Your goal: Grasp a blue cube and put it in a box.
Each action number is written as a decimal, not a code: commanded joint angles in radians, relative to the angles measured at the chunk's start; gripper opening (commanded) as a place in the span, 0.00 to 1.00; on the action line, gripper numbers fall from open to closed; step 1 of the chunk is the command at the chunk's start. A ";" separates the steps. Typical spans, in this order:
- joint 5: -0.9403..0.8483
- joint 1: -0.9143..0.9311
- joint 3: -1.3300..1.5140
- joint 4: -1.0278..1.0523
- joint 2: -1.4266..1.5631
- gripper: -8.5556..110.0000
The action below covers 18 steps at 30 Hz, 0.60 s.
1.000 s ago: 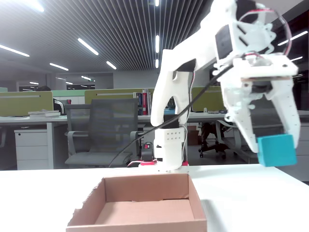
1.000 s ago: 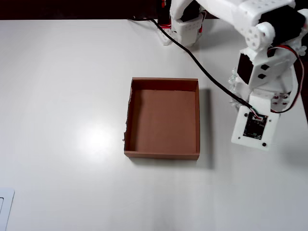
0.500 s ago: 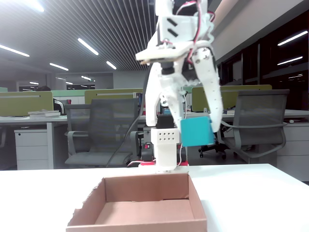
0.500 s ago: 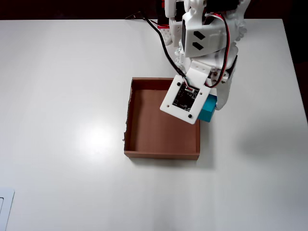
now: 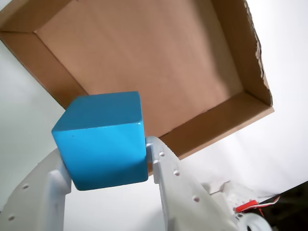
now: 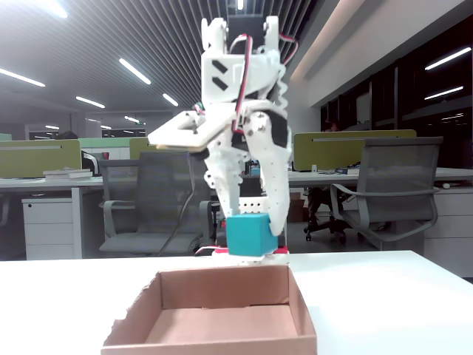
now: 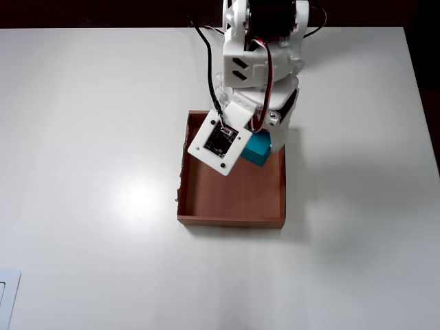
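The tool [image 5: 103, 163] is gripping the blue cube [image 5: 102, 137], likely light, stiff and smooth, by opposite flat faces, hanging above the box [image 5: 207, 130] near its far edge.

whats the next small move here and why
Probably lower a little, then open the pincer. It is shut on the cube, which hangs above the box near its far wall; overhead, the cube lies inside the rim.

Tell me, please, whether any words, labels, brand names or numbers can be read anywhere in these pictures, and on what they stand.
None can be read.
Blue cube: plain faces.
Box: bare cardboard.
Circuit board on the arm: any markings are too small to read.
Book spines on the desk behind: too blurred.
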 commanded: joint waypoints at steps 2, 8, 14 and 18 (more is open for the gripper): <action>-0.008 0.029 0.054 -0.046 0.034 0.19; -0.008 0.060 0.160 -0.118 0.015 0.19; -0.008 0.066 0.270 -0.218 0.011 0.19; 0.002 0.066 0.316 -0.267 -0.006 0.19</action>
